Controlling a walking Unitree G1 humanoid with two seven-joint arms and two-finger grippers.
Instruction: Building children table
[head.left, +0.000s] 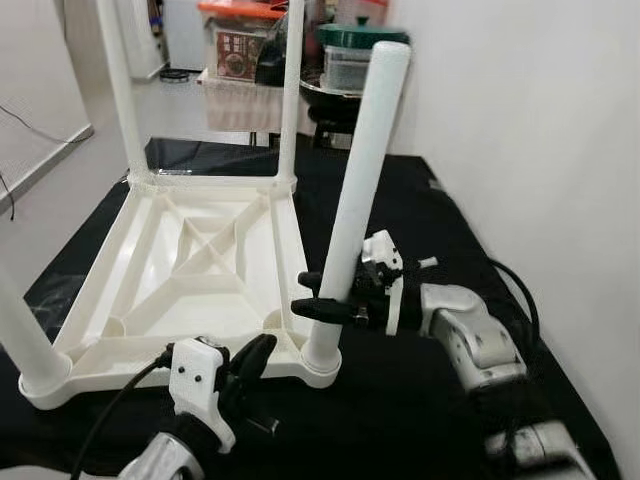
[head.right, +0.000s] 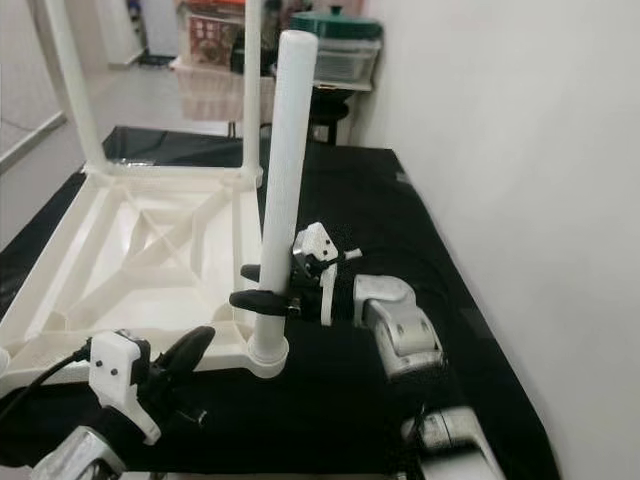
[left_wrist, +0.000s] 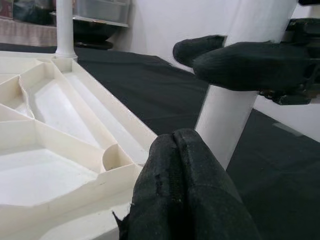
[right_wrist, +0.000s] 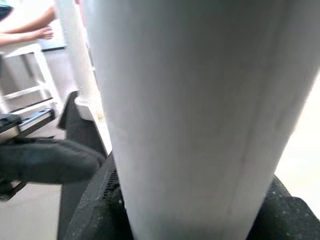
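- A black cloth (head.left: 420, 400) covers the work table before you, running from the lower edge of the frame up to the centre top, alongside the white wall on the right.
- The white tabletop (head.left: 190, 275) lies upside down directly on it, left of centre, ribbed underside up.

No readable text from where I sit. Box (head.left: 238, 52) w/ a printed label, well beyond the right gripper (head.left: 322, 297), behind the tabletop (head.left: 215, 265); print too small/blurred to make out. No brands, nos. or signs on anything else I can see.
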